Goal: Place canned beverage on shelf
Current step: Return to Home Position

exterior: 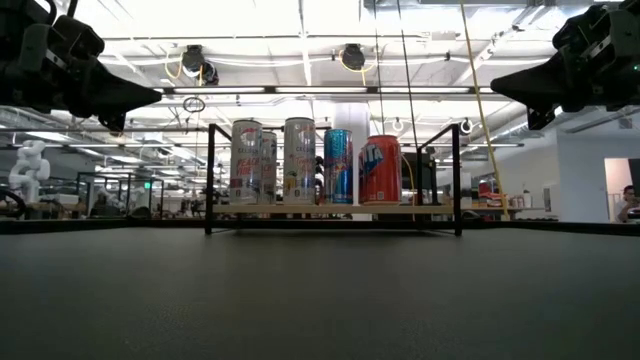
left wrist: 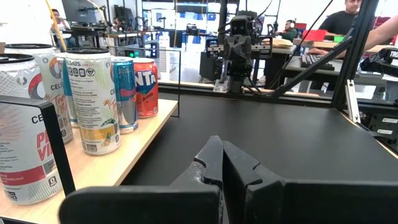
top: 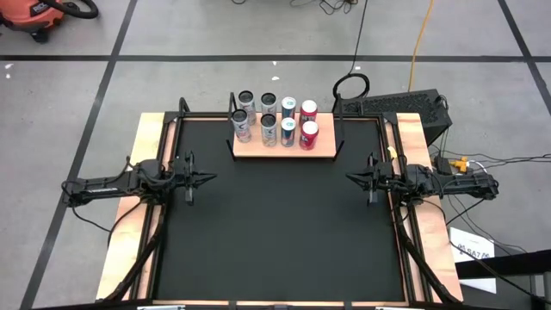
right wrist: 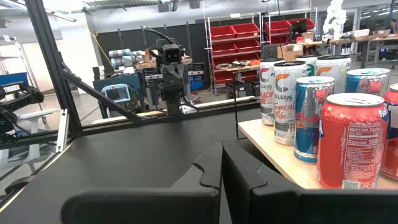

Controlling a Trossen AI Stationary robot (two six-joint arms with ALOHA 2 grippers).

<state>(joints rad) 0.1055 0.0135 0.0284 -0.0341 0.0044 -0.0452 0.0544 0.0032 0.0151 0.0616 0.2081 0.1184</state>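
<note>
The shelf (top: 284,152) is set at the far middle of the black counter (top: 275,241), and eight cans are stood upright on it in two rows of four. The two red cans (top: 308,135) are placed at the shelf's right end, one behind the other. The two blue cans (top: 288,131) are lined up just beside them, and the four pale cans (top: 269,129) are spread over the left half. In the low view the row is seen framed by the black uprights (exterior: 458,180) at the shelf's ends.

The left arm (top: 129,182) is stretched in from the counter's left edge. The left jaws are closed on nothing, with the two dark fingers (left wrist: 249,174) pressed together. They are pointed toward the counter's middle, are held above the black surface, and are kept well apart from the shelf.

The right arm (top: 430,181) is laid out in mirror fashion from the right edge. The right jaws are likewise shut and empty, are raised clear of the counter, and are turned toward the opposite arm, with the shelf off to one side of them
</note>
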